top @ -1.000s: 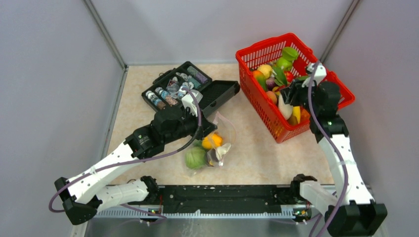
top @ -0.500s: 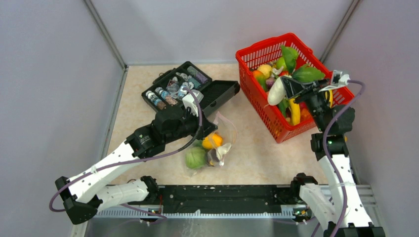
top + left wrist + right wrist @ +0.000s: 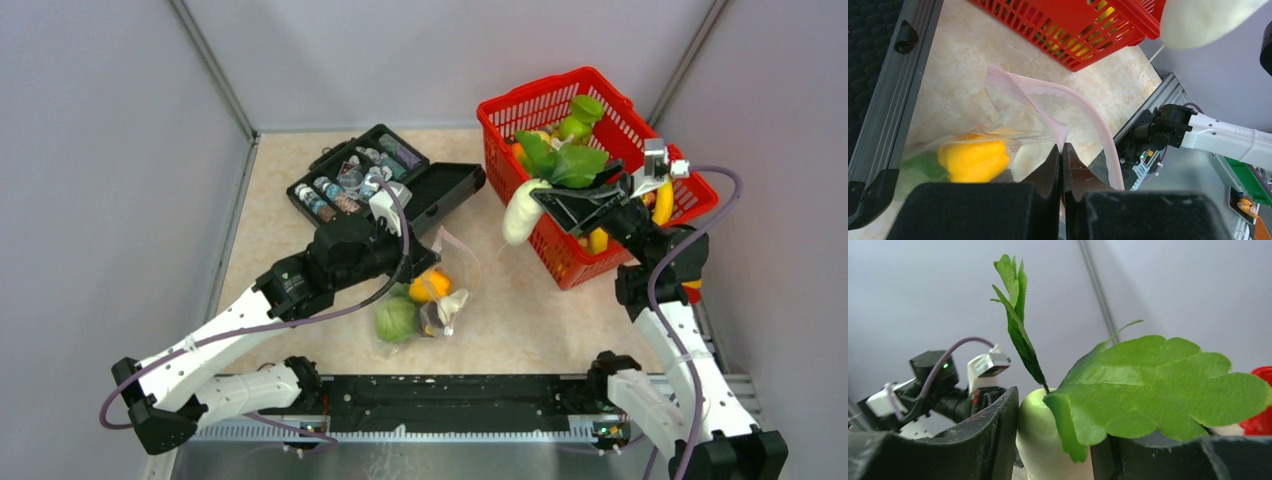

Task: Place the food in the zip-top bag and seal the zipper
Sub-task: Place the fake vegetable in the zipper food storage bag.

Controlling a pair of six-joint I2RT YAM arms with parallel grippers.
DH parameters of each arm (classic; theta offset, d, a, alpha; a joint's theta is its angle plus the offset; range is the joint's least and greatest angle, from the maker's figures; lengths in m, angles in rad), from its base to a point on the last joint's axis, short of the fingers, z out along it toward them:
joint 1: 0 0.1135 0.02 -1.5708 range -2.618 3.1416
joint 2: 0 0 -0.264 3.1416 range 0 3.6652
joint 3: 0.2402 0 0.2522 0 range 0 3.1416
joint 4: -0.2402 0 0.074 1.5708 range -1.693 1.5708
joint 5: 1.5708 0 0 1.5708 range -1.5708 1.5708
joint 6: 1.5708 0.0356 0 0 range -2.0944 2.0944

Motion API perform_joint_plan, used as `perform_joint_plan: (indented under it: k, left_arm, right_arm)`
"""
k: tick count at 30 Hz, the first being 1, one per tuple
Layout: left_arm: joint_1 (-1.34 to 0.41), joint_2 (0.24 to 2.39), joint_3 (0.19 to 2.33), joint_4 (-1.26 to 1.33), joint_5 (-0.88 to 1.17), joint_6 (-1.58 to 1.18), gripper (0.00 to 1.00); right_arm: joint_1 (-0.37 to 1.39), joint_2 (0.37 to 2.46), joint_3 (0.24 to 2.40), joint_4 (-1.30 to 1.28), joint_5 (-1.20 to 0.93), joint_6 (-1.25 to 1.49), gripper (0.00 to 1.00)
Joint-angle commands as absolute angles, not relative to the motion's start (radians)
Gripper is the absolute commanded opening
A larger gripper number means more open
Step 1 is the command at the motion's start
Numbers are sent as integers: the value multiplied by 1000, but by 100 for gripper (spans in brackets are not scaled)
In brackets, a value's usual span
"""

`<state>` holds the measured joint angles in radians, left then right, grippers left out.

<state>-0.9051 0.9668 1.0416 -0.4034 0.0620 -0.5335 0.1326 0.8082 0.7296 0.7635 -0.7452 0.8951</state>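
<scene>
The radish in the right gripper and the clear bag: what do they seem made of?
The radish has a smooth, slightly glossy pale body, likely moulded plastic; its leaves show a woven texture, probably fabric. The zip-top bag is thin clear plastic film, wrinkled and see-through, with a pinkish zipper strip.

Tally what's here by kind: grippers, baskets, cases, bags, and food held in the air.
Grippers: 2 (left gripper, right gripper)
Basket: 1
Case: 1
Bag: 1
Food held in the air: 1, the radish
Total: 6
</scene>
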Motion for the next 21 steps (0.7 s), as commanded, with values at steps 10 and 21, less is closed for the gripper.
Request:
perform_joint_plan:
  k: [10,21]
  left_arm:
    - [-907,960,1045,-334,43,-541,0]
    - [-907,938,1039,-322,20,-542,0]
  right_arm:
    - [479,813,661,828,-641,608,0]
    - [762,903,499,1038,-303,477,0]
